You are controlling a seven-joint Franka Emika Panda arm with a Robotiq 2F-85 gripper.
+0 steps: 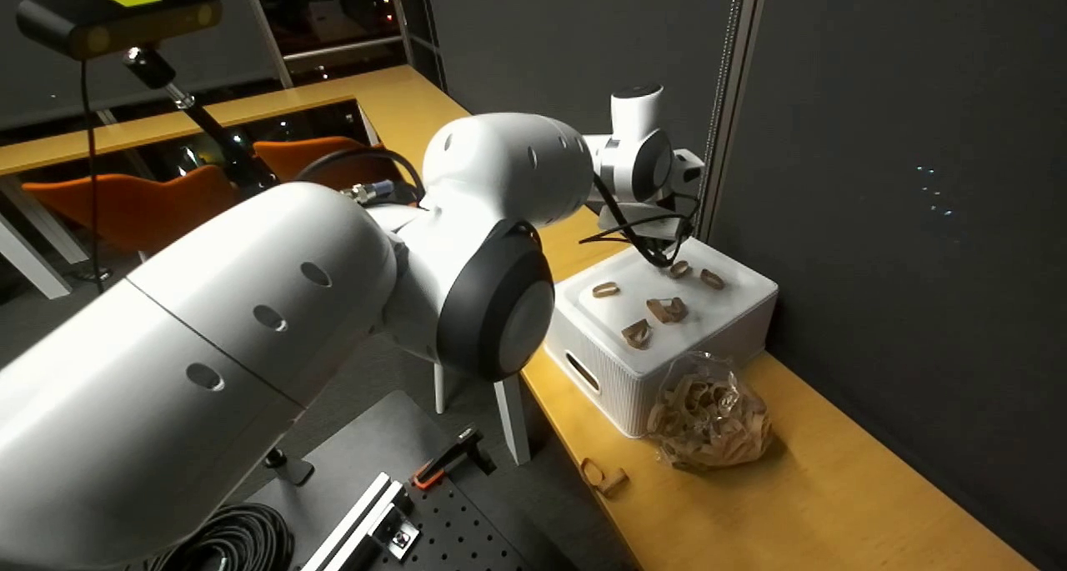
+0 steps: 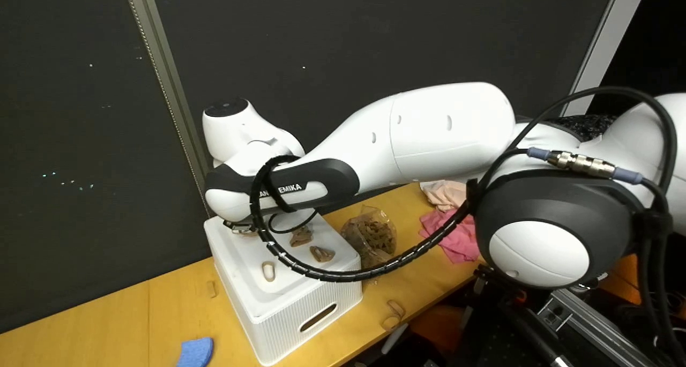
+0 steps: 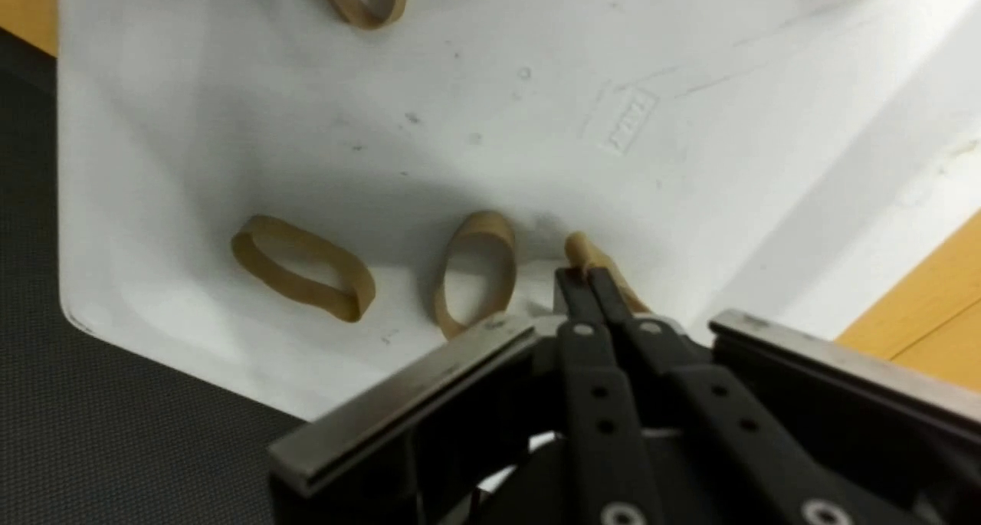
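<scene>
In the wrist view my gripper (image 3: 585,276) is shut on a tan rubber band (image 3: 580,249), pinched at the fingertips. Part of that band is hidden behind the fingers; the rest slants off to the right. Just left of it stands a looped band (image 3: 487,224), apart from the fingers. Farther left lies another open loop of tan band (image 3: 359,289). All of these are on the white lid of a ribbed box (image 1: 617,388), which shows in both exterior views. There the arm's wrist hangs low over the lid, and the fingers are mostly hidden.
More bands lie on the lid, including a crumpled one (image 1: 667,309). A clear bag of bands (image 1: 708,421) leans by the box. Loose bands (image 1: 613,481) sit at the table's edge. Pink cloth (image 2: 455,238) and a blue piece (image 2: 195,351) lie on the table. A dark blind (image 1: 917,262) stands close behind.
</scene>
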